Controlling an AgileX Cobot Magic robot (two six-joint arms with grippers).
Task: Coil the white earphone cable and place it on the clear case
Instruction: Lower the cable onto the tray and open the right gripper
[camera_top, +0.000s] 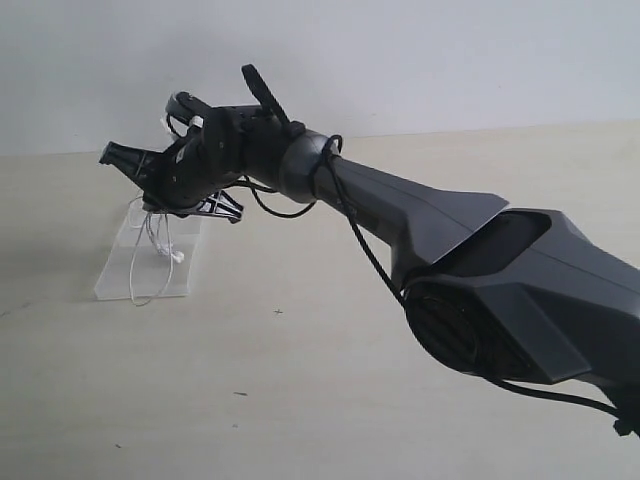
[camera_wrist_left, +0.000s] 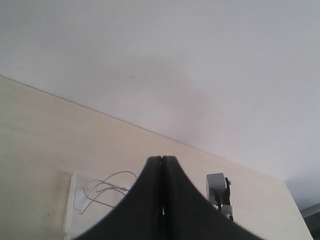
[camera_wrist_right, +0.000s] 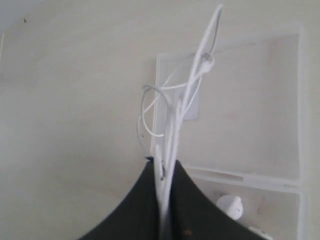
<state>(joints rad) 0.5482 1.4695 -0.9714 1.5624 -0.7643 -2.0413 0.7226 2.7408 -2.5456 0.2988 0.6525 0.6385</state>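
The right end effector (camera_wrist_right: 163, 167) is pinching a gathered bundle of the white earphone cable (camera_wrist_right: 167, 145), its loops dangling over the clear case (camera_wrist_right: 301, 100) on the bench (camera_top: 300, 380). The left end effector (camera_wrist_left: 162, 161) is sitting pressed together, empty. Coiling is looking largely done; lowering and releasing are left.

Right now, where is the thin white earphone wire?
On the left of the exterior view, the white earphone cable hangs in loops from the right arm's jaws, dangling over the clear case.
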